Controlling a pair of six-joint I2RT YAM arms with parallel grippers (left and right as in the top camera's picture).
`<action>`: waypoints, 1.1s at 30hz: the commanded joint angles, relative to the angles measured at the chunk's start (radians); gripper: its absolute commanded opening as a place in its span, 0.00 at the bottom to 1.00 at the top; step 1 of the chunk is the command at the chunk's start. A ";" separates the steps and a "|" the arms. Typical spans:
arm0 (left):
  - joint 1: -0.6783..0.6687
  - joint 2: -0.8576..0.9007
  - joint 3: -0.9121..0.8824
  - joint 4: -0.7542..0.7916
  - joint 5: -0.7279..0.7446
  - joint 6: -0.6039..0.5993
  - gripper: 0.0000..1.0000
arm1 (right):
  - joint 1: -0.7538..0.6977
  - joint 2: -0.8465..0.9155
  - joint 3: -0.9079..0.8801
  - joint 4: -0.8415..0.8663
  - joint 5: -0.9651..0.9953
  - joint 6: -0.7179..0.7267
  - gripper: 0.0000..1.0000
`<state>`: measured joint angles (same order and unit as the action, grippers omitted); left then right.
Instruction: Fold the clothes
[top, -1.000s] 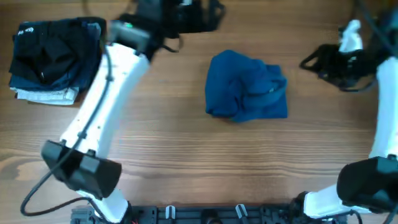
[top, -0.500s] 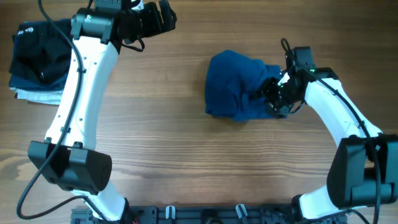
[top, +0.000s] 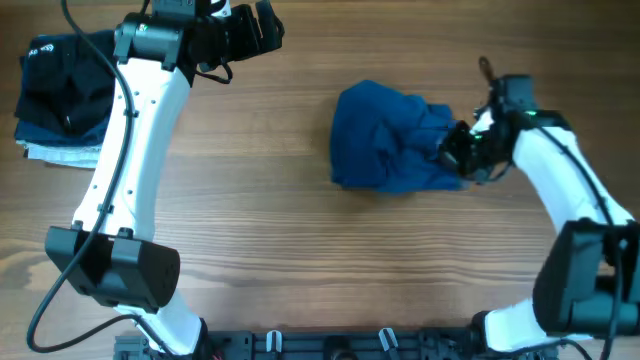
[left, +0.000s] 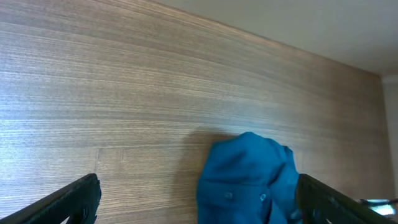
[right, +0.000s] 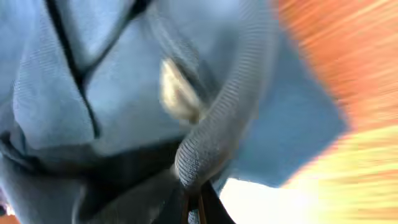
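A crumpled blue shirt (top: 385, 140) lies right of the table's middle. My right gripper (top: 463, 156) is shut on the shirt's right edge. In the right wrist view a ribbed fold of the blue shirt (right: 205, 143) is pinched between the jaws of the right gripper (right: 194, 208). My left gripper (top: 266, 28) is open near the far edge, well away from the cloth. In the left wrist view the shirt (left: 245, 180), with two small buttons showing, lies beyond the wide-apart fingers (left: 71, 199) of the left gripper (left: 199, 214).
A stack of folded dark and light clothes (top: 62, 95) sits at the far left corner. Bare wooden table (top: 300, 250) spreads in front of the shirt. The table's far edge (left: 280, 43) shows in the left wrist view.
My right arm swung in from the far right, closed its jaws on the shirt's right edge and drew it slightly rightward. The left arm moved early on, then held still.
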<state>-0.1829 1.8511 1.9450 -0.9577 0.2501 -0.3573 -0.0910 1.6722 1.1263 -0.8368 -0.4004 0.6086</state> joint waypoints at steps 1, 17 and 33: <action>-0.005 0.014 -0.002 0.003 -0.016 0.013 1.00 | -0.107 -0.062 0.035 -0.037 -0.005 -0.143 0.04; -0.005 0.037 -0.002 -0.002 -0.016 0.013 1.00 | -0.184 -0.008 -0.095 -0.066 0.177 -0.196 0.80; -0.005 0.043 -0.002 -0.013 -0.016 0.013 1.00 | 0.036 0.211 0.202 0.169 0.066 0.000 0.59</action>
<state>-0.1829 1.8824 1.9450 -0.9722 0.2394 -0.3573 -0.0917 1.8336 1.3136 -0.6857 -0.3328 0.5510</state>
